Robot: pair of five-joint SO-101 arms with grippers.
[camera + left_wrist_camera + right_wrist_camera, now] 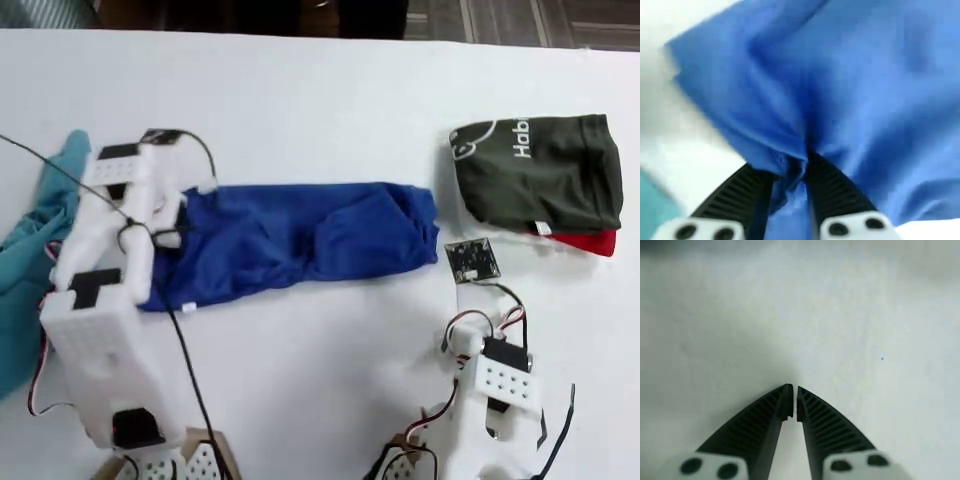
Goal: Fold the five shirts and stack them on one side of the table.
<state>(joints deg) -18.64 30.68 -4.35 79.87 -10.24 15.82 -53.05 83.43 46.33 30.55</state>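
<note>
A blue shirt (300,240) lies folded into a long band across the middle of the table. My left gripper (170,225) is at the band's left end, shut on a bunch of the blue shirt (840,90); its black fingers (832,192) pinch the cloth between them. A folded dark green shirt (535,170) rests on a folded red shirt (588,241) at the right side. A teal shirt (35,250) lies crumpled at the left edge. My right gripper (791,400) is shut over bare table with nothing in it, near the front right.
The white table (320,100) has free room at the back and in the front middle. Black and red cables (190,370) run along the left arm and near the right arm's base (480,400).
</note>
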